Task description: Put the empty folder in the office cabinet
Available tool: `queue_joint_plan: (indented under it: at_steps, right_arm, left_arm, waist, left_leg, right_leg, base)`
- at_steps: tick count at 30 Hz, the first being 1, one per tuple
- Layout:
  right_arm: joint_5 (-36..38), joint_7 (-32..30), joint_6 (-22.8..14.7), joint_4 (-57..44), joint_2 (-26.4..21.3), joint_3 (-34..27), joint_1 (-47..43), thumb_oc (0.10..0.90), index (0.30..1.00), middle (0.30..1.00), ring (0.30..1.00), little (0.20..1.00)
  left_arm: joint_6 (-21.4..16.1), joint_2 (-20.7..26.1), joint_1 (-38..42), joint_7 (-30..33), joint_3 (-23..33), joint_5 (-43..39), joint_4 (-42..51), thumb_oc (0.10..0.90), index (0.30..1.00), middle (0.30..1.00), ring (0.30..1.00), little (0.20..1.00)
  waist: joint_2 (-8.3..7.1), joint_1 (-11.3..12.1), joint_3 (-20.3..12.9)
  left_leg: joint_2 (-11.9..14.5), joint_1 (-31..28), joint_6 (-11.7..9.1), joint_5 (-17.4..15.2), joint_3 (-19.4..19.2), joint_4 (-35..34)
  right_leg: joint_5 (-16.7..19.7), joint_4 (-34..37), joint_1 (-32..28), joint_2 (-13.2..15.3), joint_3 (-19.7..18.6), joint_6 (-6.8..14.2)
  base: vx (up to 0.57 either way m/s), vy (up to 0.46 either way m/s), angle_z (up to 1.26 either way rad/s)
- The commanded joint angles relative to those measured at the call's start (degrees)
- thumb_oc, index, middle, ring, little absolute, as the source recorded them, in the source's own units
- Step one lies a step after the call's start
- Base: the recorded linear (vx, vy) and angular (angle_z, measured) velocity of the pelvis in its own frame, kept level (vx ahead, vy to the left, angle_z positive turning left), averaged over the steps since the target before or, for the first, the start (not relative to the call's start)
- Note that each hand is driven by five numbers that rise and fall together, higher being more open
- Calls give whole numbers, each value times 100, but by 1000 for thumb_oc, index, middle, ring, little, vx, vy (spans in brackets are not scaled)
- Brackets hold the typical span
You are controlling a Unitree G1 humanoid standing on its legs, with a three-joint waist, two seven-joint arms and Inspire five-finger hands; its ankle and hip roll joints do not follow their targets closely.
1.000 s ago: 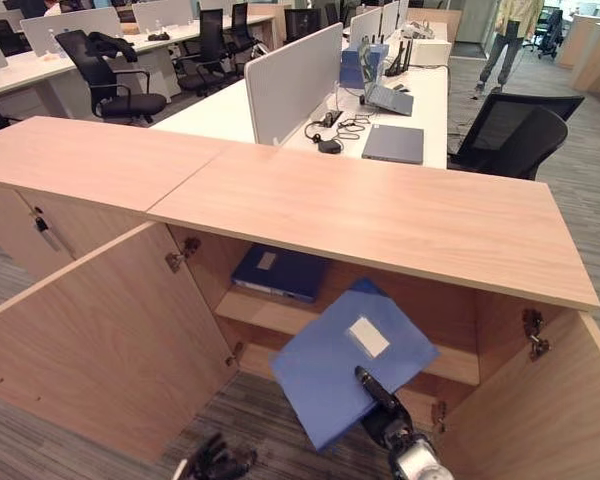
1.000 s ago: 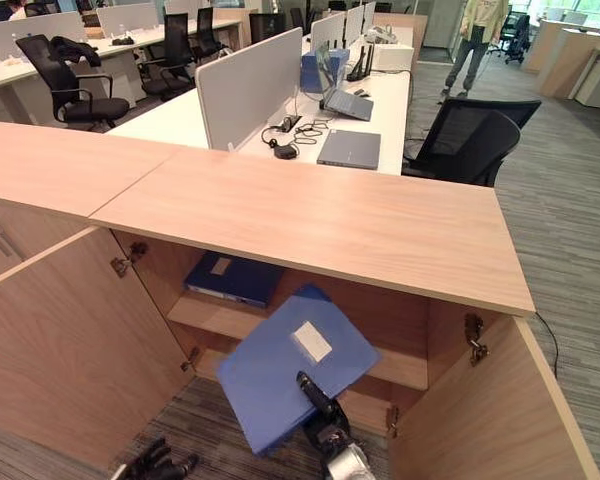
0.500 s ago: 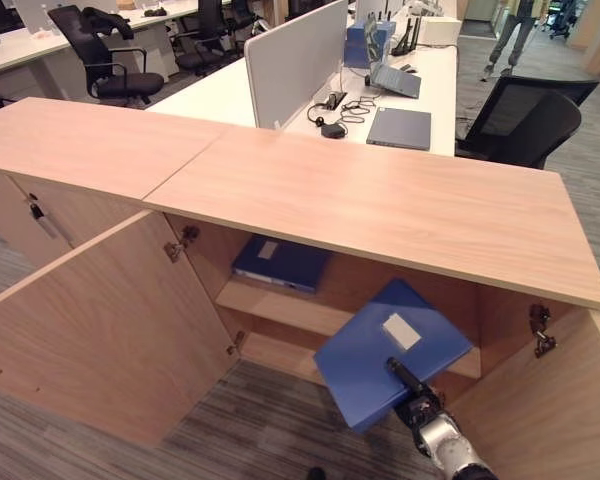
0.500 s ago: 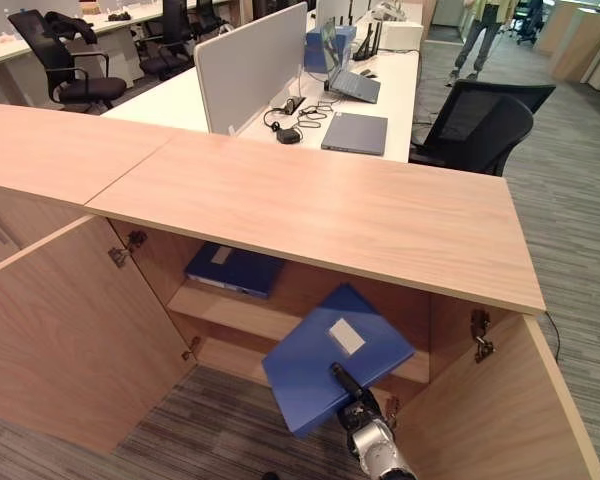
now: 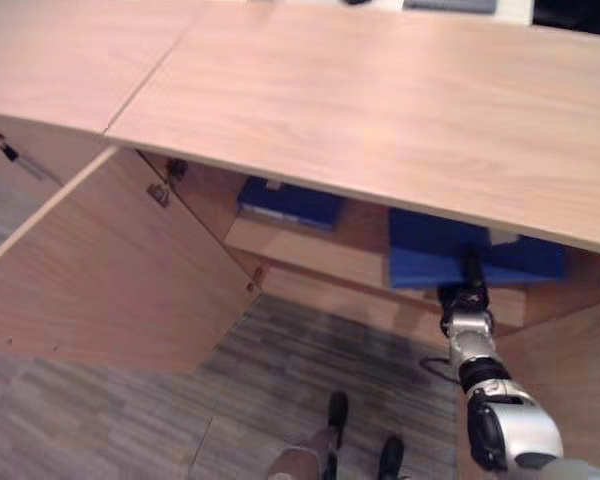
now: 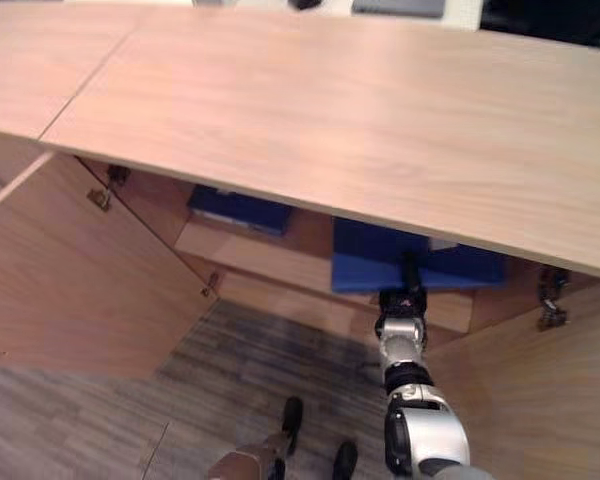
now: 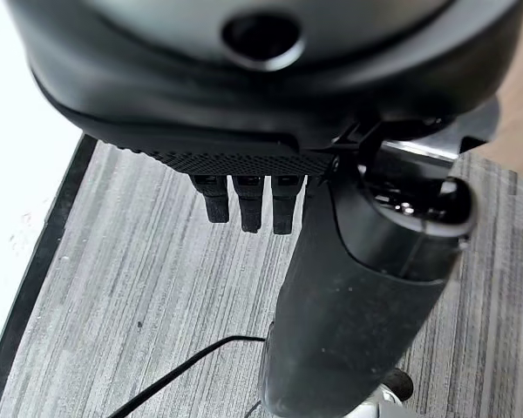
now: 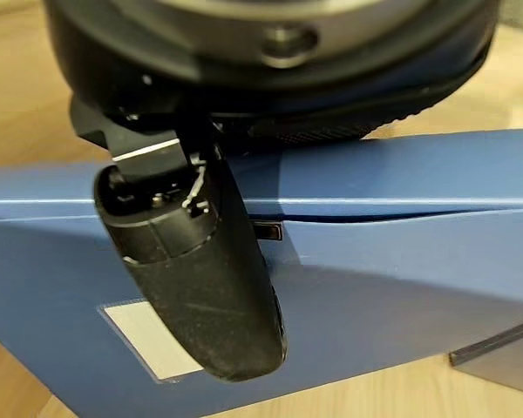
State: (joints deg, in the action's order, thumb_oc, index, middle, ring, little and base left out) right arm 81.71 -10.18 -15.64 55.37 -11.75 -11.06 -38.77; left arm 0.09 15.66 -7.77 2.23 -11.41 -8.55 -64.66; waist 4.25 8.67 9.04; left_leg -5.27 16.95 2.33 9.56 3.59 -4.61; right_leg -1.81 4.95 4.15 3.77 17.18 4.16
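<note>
Your right hand [image 5: 469, 290] reaches in under the counter [image 5: 400, 110] and grips the blue folder [image 5: 435, 262], thumb [image 8: 200, 279] pressed on its cover beside the white label [image 8: 144, 340]. The folder lies roughly flat, partly inside the open cabinet, resting on or just above the right part of the shelf [image 5: 300, 262]; which one you cannot tell from here.

Being empty, it is likely light, stiff enough to slide as one board, yet its smooth cover may slip under the thumb and the covers may gape. Hold it near the spine edge and push it level.

A second, darker folder [image 5: 290, 203] lies on the same shelf to the left, well apart, so it does not block you. The counter's front edge hangs low over your wrist, and the open doors [image 5: 120, 270] flank the opening. Your left hand [image 7: 248, 200] hangs over the carpet [image 7: 139, 287], fingers loose, holding nothing.
</note>
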Motion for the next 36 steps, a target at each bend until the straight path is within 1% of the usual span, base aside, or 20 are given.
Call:
queue_joint_plan:
  at_steps: [1, 3, 4, 5, 10, 11, 12, 13, 15, 17, 21, 26, 27, 28, 29, 30, 31, 32, 35, 36]
  right_arm:
    - [-28, 139, -715, -669, -112, 16, -347, 400, 300, 300, 300, 300]
    - [31, 8, -895, -593, -185, -98, -529, 400, 300, 300, 300, 300]
    - [30, 8, -894, -592, -187, -99, -531, 400, 300, 300, 300, 300]
    - [-42, -93, -907, -462, -304, -91, -727, 400, 300, 300, 300, 300]
    - [-52, -220, -1053, -283, -528, -182, -1187, 400, 300, 300, 300, 300]
    - [-53, -224, -1054, -276, -537, -180, -1200, 400, 300, 300, 300, 300]
    - [-109, -328, -1097, -216, -682, -158, -1449, 400, 300, 300, 300, 300]
    - [-113, -333, -1094, -204, -696, -159, -1467, 400, 300, 300, 300, 300]
    - [-221, -436, -1129, -188, -932, -72, -1766, 400, 300, 300, 300, 300]
    - [-279, -473, -1131, -184, -1072, -38, -1890, 400, 300, 300, 300, 300]
    - [-269, -512, -1192, -185, -1147, -42, -2014, 400, 300, 300, 300, 300]
    - [-374, -627, -1272, -292, -1410, 31, -2217, 400, 300, 300, 300, 300]
    - [-409, -640, -1293, -387, -1428, 35, -2234, 400, 300, 300, 300, 300]
    - [-458, -650, -1325, -527, -1442, 72, -2263, 400, 300, 300, 300, 300]
    - [-514, -673, -1376, -696, -1436, 91, -2283, 400, 300, 300, 300, 300]
    - [-576, -720, -1448, -882, -1402, 107, -2319, 400, 300, 300, 300, 300]
    - [-594, -710, -1482, -989, -1381, 125, -2313, 400, 300, 300, 300, 300]
    - [-623, -735, -1536, -1105, -1364, 136, -2317, 400, 300, 300, 300, 300]
    - [-622, -738, -1583, -1222, -1305, 149, -2295, 400, 300, 300, 300, 300]
    - [-577, -722, -1605, -1281, -1244, 134, -2284, 400, 300, 300, 300, 300]
  left_arm:
    - [1, 353, 44, 270, -50, 220, -231, 800, 900, 900, 900, 900]
    - [-44, 408, 49, 324, -87, 265, -136, 800, 900, 900, 900, 900]
    - [-44, 407, 51, 324, -88, 265, -136, 800, 900, 900, 900, 900]
    - [-65, 415, 51, 336, -147, 286, -126, 800, 900, 900, 900, 900]
    - [-154, 434, 43, 351, -323, 366, -3, 800, 900, 900, 900, 900]
    - [-152, 429, 50, 352, -324, 366, -2, 800, 900, 900, 900, 900]
    - [-174, 452, 84, 361, -419, 380, 62, 800, 900, 900, 900, 900]
    - [-172, 447, 95, 361, -423, 379, 63, 800, 900, 900, 900, 900]
    - [-211, 492, 144, 350, -520, 349, 174, 800, 900, 900, 900, 900]
    - [-243, 528, 219, 377, -575, 357, 235, 800, 900, 900, 900, 900]
    - [-252, 556, 271, 418, -630, 416, 259, 800, 900, 900, 900, 900]
    - [-297, 718, 328, 408, -632, 368, 446, 800, 900, 900, 900, 900]
    - [-288, 748, 337, 406, -636, 366, 477, 800, 900, 900, 900, 900]
    - [-277, 773, 362, 409, -656, 370, 497, 800, 900, 900, 900, 900]
    - [-258, 810, 407, 433, -658, 380, 517, 800, 900, 900, 900, 900]
    - [-249, 861, 497, 474, -645, 386, 519, 800, 900, 900, 900, 900]
    - [-233, 916, 566, 511, -625, 392, 524, 800, 900, 900, 900, 900]
    - [-213, 973, 637, 539, -597, 411, 528, 800, 900, 900, 900, 900]
    - [-176, 1026, 598, 544, -559, 440, 512, 800, 900, 900, 900, 900]
    - [-129, 1064, 582, 547, -536, 477, 481, 800, 900, 900, 900, 900]
  waist:
    - [-129, 88, -28]
    - [-2, 165, 52]
    - [-2, 166, 51]
    - [81, 213, 94]
    - [307, 323, 139]
    - [311, 325, 139]
    - [374, 352, 137]
    - [378, 357, 135]
    - [474, 427, 107]
    - [524, 447, 118]
    - [546, 477, 120]
    - [535, 516, 139]
    - [543, 519, 159]
    - [527, 515, 187]
    - [548, 512, 319]
    - [554, 474, 509]
    - [563, 437, 648]
    - [541, 410, 740]
    - [488, 409, 731]
    - [479, 381, 747]
  left_leg:
    - [94, -449, -314, -719, -133, -39]
    - [42, -298, -362, -673, -115, -39]
    - [42, -296, -362, -673, -115, -39]
    - [4, -213, -384, -661, -101, -39]
    - [-77, -56, -413, -628, -55, -39]
    - [-78, -48, -412, -626, -54, -39]
    - [-117, 17, -419, -613, -32, -39]
    - [-117, 29, -419, -610, -31, -39]
    - [-166, 139, -431, -586, 2, -39]
    - [-194, 237, -442, -558, 53, -39]
    - [-217, 380, -460, -519, 110, -39]
    - [-284, 665, -466, -512, 210, -39]
    - [-285, 697, -443, -517, 205, -39]
    - [-271, 655, -416, -608, 233, -39]
    - [-262, 699, -355, -620, 207, 103]
    - [-286, 966, -288, -825, 146, 682]
    - [-285, 1165, -257, -941, 122, 1048]
    - [-313, 1490, -259, -1168, 57, 1577]
    - [-263, 1696, -238, -1391, 32, 1952]
    - [-215, 1818, -215, -1502, 10, 2216]
  right_leg:
    - [553, -38, 436, 518, -60, 219]
    - [570, -21, 566, 555, -57, 229]
    - [571, -21, 569, 554, -58, 229]
    - [577, -12, 632, 581, -48, 236]
    - [590, -7, 751, 665, -74, 272]
    - [592, -8, 759, 666, -74, 273]
    - [607, -8, 817, 695, -99, 280]
    - [608, -9, 829, 695, -98, 281]
    - [625, -7, 924, 739, -110, 298]
    - [626, -5, 996, 746, -126, 301]
    - [628, 1, 1099, 748, -122, 308]
    - [631, -1, 1313, 764, -95, 330]
    - [612, -26, 1339, 769, -85, 317]
    - [440, -159, 1329, 780, -165, 307]
    - [318, -511, 1455, 831, -177, 261]
    - [153, -1046, 1707, 948, -248, 228]
    - [93, -1358, 1878, 995, -303, 168]
    - [-54, -1692, 2145, 1023, -400, 103]
    - [-205, -1861, 2294, 973, -446, 27]
    - [-287, -2061, 2407, 974, -480, -14]
  base:
    - [36, -20, 14]
    - [22, -6, 10]
    - [2, 6, 8]
    - [11, 7, 5]
    - [0, 4, 1]
    - [-9, 24, 4]
    - [-5, 10, 4]
    - [0, 0, 0]
    - [-4, 21, 6]
    - [-5, 2, 19]
    - [-2, -6, 14]
    - [6, 4, 9]
    - [78, -12, 8]
    - [15, -5, 7]
    - [-73, -4, 4]
    - [-198, 21, 2]
    - [-185, -6, 8]
    - [-107, -30, 14]
    - [-4, -18, 18]
    - [-1, 8, 15]
